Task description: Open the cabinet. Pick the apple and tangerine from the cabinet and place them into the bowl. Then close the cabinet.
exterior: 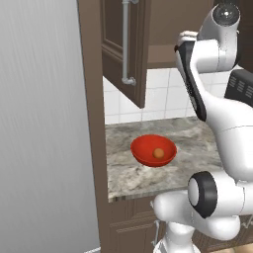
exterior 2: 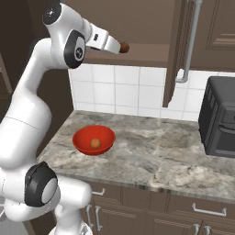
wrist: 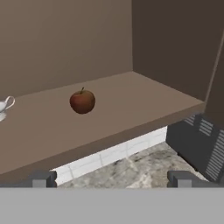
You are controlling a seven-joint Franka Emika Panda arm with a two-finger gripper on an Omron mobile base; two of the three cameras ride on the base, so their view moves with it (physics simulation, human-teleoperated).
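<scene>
The cabinet (exterior 2: 174,55) stands open, its door (exterior: 113,29) swung out over the counter. The dark red apple (wrist: 82,101) rests on the cabinet shelf (wrist: 140,98), left of centre in the hand view. My gripper (wrist: 113,179) is open and raised to shelf height, facing the apple from in front of the shelf edge, with nothing between its fingertips (wrist: 43,178). In the right base view the gripper (exterior 2: 115,46) points at the apple (exterior 2: 124,47). The red bowl (exterior: 143,147) sits on the counter below with the tangerine (exterior: 158,153) inside it; the bowl (exterior 2: 85,137) and tangerine (exterior 2: 95,143) show from the right too.
A white cup (wrist: 3,107) stands on the shelf left of the apple. A black oven (exterior 2: 220,117) sits at the counter's right end. The open door's silver handle (exterior 2: 190,41) hangs right of the arm. A tall grey panel (exterior: 44,128) bounds the left side.
</scene>
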